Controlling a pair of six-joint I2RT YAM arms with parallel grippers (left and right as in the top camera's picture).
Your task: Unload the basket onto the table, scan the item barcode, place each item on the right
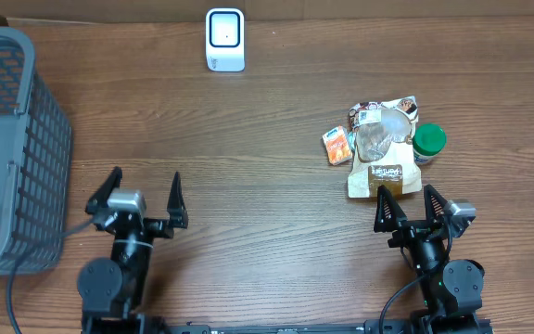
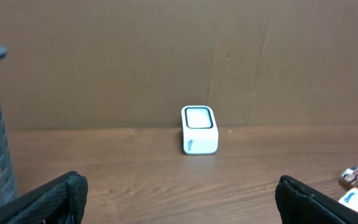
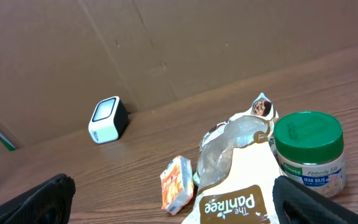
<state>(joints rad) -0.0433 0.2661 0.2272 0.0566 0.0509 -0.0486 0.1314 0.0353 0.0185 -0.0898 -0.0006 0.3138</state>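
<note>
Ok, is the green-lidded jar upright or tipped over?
Upright. In the right wrist view the jar stands on its base, green lid on top; overhead shows only the round lid.

A: Where does the scanner [image 1: 225, 40] sit?
B: At the far edge of the table [image 1: 248, 139], a bit left of the middle, close before the cardboard wall [image 2: 166, 56].
A: And the basket [image 1: 7, 148]?
B: On the table's left edge, well apart from the scanner, to the left of the left gripper [image 1: 146, 176].
A: The goods?
B: All right of the middle. The bag [image 1: 385, 158] lies flat, its near end just before the right gripper [image 1: 404, 192]. A small packet [image 1: 337, 146] lies just beside the bag's left side; a jar [image 1: 428, 143] stands upright just beside its right side.
A: And the scanner from them?
B: Well apart, farther back and to the left.
</note>
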